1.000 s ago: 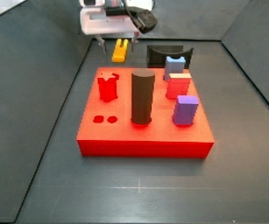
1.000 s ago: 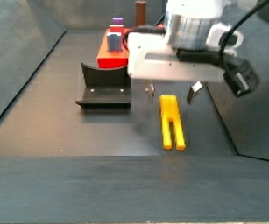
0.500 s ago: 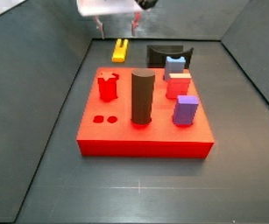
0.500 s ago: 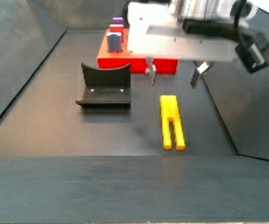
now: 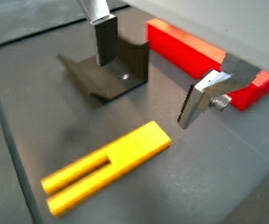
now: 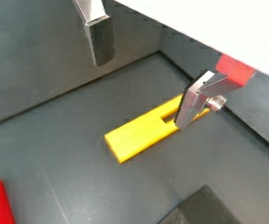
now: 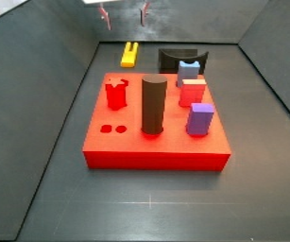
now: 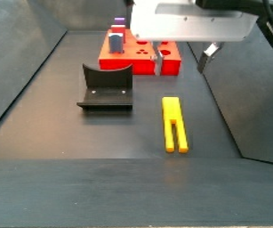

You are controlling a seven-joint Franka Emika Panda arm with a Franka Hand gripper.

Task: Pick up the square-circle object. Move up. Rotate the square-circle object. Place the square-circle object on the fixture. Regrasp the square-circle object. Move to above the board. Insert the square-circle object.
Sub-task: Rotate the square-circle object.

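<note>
The gripper (image 8: 182, 59) hangs high above the floor with its 2 fingers spread apart and nothing between them — in a side view only the finger tips show at the top edge of the frame (image 7: 125, 13). The square-circle object (image 8: 173, 124) lies flat on the dark floor just right of the centre of the other side view, well below the fingers and untouched; in the side view facing the board it sits in the upper middle (image 7: 129, 54), just left of the fixture (image 7: 180, 59).

The step in hand looks like the pickup, not yet made. To do it well, the gripper likely needs to come straight down with the bar centred between the pads and the pads facing its long sides, closing near the middle of its length so it does not swing when lifted. In both wrist views the fingers (image 5: 200, 101) (image 6: 195, 106) straddle a wide gap and the yellow bar (image 5: 106, 166) (image 6: 152, 132) lies off to 1 side of it, so some sideways correction seems needed first.

The fixture (image 8: 107, 87) is empty — its cradle holds nothing. The board (image 7: 156, 123) carries a tall dark cylinder (image 7: 152, 106), a red peg (image 7: 115, 94), a purple block (image 7: 200, 119), a blue block and another red piece (image 7: 192, 92); 2 small holes (image 7: 114, 129) at its front left stand open.
</note>
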